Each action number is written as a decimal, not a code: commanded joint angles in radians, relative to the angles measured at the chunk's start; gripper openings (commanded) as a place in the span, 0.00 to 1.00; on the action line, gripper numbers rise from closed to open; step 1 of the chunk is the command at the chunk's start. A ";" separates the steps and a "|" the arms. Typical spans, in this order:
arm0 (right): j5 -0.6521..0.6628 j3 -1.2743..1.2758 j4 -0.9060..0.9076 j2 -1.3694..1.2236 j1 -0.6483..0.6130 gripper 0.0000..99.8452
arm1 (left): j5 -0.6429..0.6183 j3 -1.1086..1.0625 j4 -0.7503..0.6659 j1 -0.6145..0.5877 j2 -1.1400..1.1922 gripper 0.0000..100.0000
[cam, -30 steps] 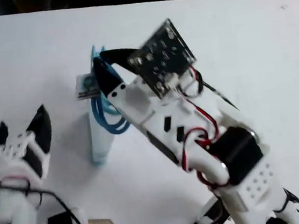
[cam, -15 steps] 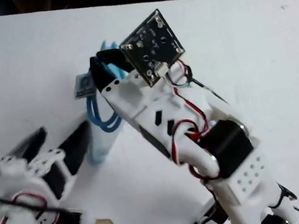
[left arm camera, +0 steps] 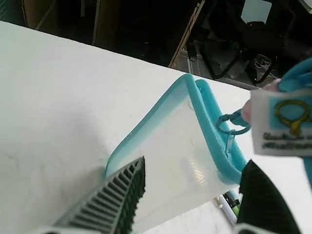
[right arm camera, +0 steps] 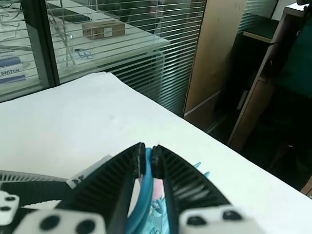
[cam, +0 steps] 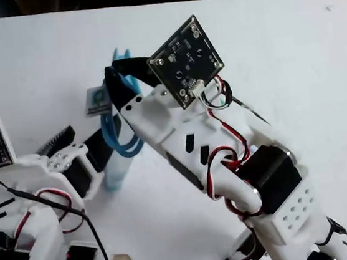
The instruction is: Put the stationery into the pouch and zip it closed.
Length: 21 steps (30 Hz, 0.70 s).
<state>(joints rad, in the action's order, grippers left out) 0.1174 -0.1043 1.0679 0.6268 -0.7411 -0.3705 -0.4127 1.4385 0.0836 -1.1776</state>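
Two jobs meet in this zipping step: your right gripper (right arm camera: pixel 147 148) is clamped on the blue cord (right arm camera: pixel 144 185) over the pouch (left arm camera: pixel 170 141) lying on the table, your left gripper (left arm camera: pixel 195 165) gapes astride it, so next grip the pouch with the left and pull the zip closed by the cord.

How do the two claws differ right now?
The left gripper is open, its fingers spread toward the pouch. The right gripper is shut on a blue cord. In the high view the left gripper sits beside the pouch's long side, and the right gripper is by its far end. Both have black ridged fingers on white arms.
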 commanded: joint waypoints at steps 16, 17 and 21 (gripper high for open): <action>-0.006 -0.037 -0.012 0.015 0.001 0.02 | -0.063 0.126 -0.029 0.110 0.424 0.32; -0.006 -0.037 -0.012 0.013 0.001 0.02 | -0.061 0.126 -0.028 0.113 0.429 0.32; -0.006 -0.037 -0.013 0.013 0.005 0.02 | -0.015 0.124 -0.011 0.113 0.432 0.32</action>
<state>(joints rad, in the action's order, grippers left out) 0.1174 -0.1043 1.0679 0.6268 -0.7365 -0.4089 -0.3023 1.4062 0.1926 -0.7618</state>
